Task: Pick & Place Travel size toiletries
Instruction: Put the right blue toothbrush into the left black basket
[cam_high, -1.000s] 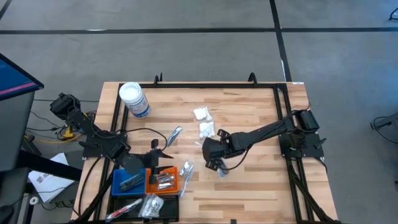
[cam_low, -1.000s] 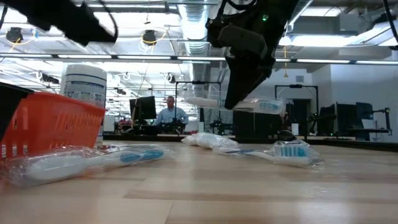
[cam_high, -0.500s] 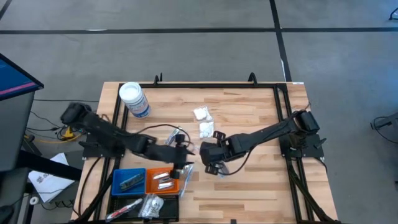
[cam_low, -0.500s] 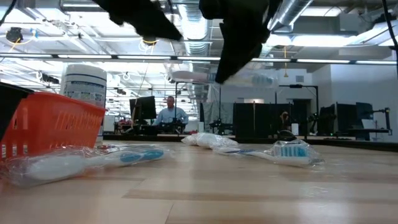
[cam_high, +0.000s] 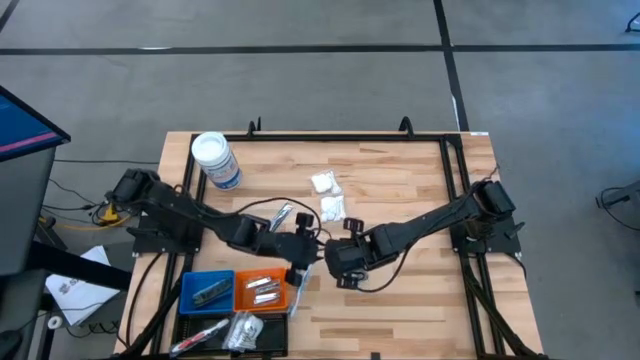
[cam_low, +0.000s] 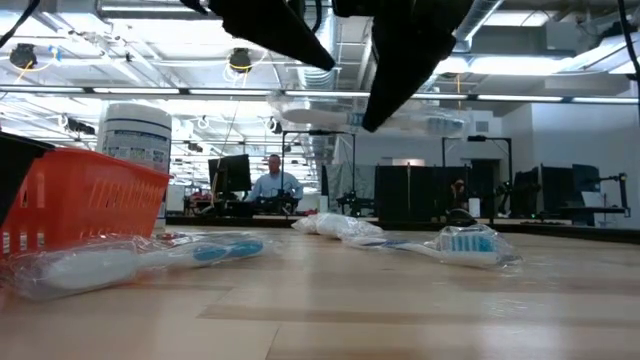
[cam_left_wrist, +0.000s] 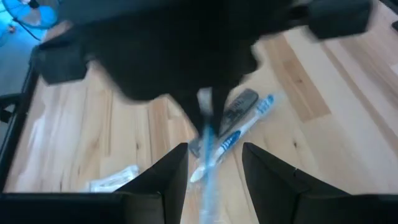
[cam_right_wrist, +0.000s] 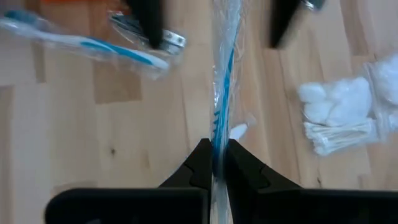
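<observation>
Mid-handover | right gripper (cam_right_wrist: 212, 155) pinches a wrapped toothbrush (cam_right_wrist: 222, 81) above mid-table; left gripper (cam_left_wrist: 214, 165) gapes around its far end | trays (cam_high: 235, 292) part-filled; cotton packets (cam_high: 327, 196), another toothbrush (cam_low: 150, 258) left on the table

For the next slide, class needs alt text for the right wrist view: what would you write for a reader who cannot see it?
The right gripper is shut on a wrapped blue-and-white toothbrush, held above the wooden table. Beyond it, the left gripper's two dark fingers stand open on either side of the toothbrush. Another wrapped toothbrush and a packet of cotton balls and swabs lie on the table.
</observation>
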